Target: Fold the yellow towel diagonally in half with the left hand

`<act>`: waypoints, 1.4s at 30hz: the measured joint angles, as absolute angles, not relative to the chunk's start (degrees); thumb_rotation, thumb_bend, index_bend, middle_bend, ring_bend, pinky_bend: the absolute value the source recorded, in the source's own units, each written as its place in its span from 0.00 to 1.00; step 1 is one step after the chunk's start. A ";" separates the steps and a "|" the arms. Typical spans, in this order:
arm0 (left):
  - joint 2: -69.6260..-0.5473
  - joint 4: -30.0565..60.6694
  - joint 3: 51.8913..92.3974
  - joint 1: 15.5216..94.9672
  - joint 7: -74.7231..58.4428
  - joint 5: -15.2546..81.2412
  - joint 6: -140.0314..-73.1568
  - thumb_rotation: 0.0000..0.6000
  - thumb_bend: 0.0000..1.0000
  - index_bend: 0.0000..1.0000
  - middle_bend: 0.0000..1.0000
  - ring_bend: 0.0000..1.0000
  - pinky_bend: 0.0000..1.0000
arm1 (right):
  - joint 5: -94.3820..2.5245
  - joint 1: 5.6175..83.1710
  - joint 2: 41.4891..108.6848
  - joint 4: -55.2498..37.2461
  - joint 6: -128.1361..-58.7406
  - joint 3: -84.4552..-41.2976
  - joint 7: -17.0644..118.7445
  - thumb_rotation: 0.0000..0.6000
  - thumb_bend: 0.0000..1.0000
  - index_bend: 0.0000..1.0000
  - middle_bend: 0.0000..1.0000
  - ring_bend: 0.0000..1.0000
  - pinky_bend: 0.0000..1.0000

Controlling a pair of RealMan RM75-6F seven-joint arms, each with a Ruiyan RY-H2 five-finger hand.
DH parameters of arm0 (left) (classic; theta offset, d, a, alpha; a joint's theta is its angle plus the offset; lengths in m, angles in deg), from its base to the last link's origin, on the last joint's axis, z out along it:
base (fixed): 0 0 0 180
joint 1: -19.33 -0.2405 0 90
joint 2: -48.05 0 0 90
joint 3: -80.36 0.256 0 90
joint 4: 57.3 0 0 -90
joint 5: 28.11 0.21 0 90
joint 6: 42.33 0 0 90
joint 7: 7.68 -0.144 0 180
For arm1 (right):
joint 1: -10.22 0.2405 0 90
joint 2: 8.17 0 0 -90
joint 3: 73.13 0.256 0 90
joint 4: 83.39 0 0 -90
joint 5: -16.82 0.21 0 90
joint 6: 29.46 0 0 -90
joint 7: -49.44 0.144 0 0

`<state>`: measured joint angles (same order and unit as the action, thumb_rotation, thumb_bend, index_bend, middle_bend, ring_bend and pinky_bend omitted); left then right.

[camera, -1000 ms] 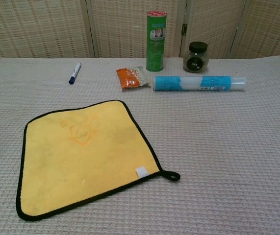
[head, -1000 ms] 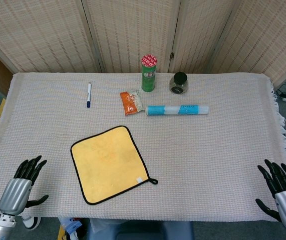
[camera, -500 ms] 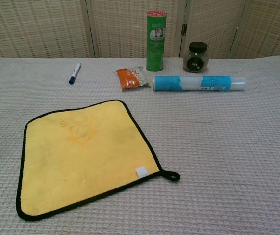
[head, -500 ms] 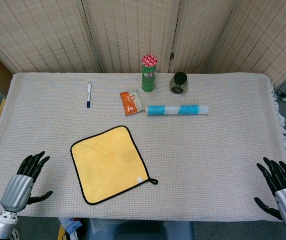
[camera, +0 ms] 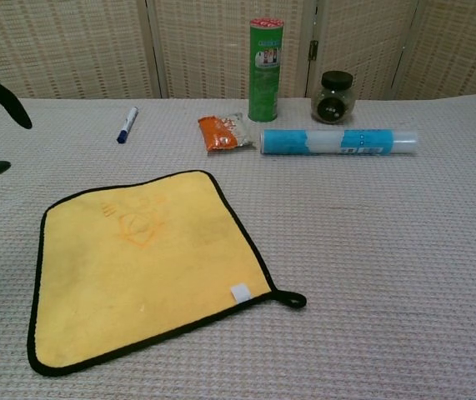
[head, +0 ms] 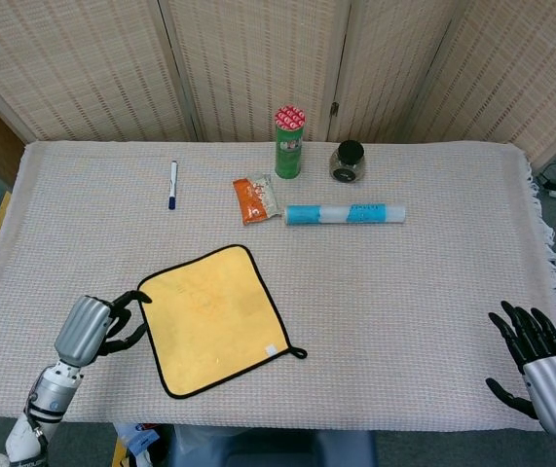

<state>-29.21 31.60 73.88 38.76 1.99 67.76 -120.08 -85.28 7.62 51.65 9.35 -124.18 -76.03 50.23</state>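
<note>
The yellow towel (head: 217, 319) lay flat on the tabletop (head: 433, 292). The left hand (head: 91, 329) hovered beside its left corner, fingers (head: 127, 304) spread, holding nothing. The right hand (head: 538, 362) was released too. Risk: pinching the tablecloth with the corner, dragging the towel askew.

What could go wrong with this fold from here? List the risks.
1. The left hand is beside the yellow towel at its far-left corner; its fingertips may slide off the thin black edge and lift nothing.
2. The towel lies loose on the woven tablecloth, so pulling a corner could drag the whole towel and skew the diagonal.
</note>
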 measured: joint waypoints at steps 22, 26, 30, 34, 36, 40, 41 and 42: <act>-43.28 12.55 65.56 57.63 3.18 46.69 -94.28 1.00 0.43 0.30 1.00 1.00 1.00 | -74.43 9.57 50.47 8.90 -118.00 -73.11 54.60 1.00 0.24 0.00 0.00 0.00 0.00; -45.95 8.31 65.40 59.77 4.28 46.05 -92.24 1.00 0.43 0.25 1.00 1.00 1.00 | -73.13 9.42 50.27 8.28 -117.49 -72.97 55.50 1.00 0.24 0.00 0.00 0.00 0.00; -48.67 3.63 65.36 61.93 6.22 46.01 -90.50 1.00 0.43 0.24 1.00 1.00 1.00 | -71.84 8.89 49.83 7.75 -117.26 -72.97 56.91 1.00 0.24 0.00 0.00 0.00 0.00; -51.14 -0.84 65.54 63.91 9.07 46.28 -88.46 1.00 0.43 0.26 1.00 1.00 1.00 | -70.96 7.89 49.61 6.95 -118.08 -72.94 58.27 1.00 0.24 0.00 0.00 0.00 0.00; -52.57 -3.11 65.64 64.85 10.83 46.65 -87.86 1.00 0.43 0.27 1.00 1.00 1.00 | -70.80 7.69 49.53 6.59 -118.09 -73.03 58.95 1.00 0.24 0.00 0.00 0.00 0.00; -55.03 -6.92 65.87 66.46 14.48 47.56 -87.19 1.00 0.45 0.27 1.00 1.00 1.00 | -70.93 7.36 49.21 5.62 -117.63 -73.57 60.70 1.00 0.24 0.00 0.00 0.00 0.00; -55.55 -7.78 65.96 66.84 15.34 47.79 -86.95 1.00 0.45 0.26 1.00 1.00 1.00 | -70.93 7.21 49.20 5.48 -117.69 -73.63 60.87 1.00 0.24 0.00 0.00 0.00 0.00; -56.19 -8.94 66.12 67.34 16.25 48.13 -86.64 1.00 0.45 0.26 1.00 1.00 1.00 | -70.89 7.06 49.21 5.36 -117.83 -73.65 61.03 1.00 0.24 0.00 0.00 0.00 0.00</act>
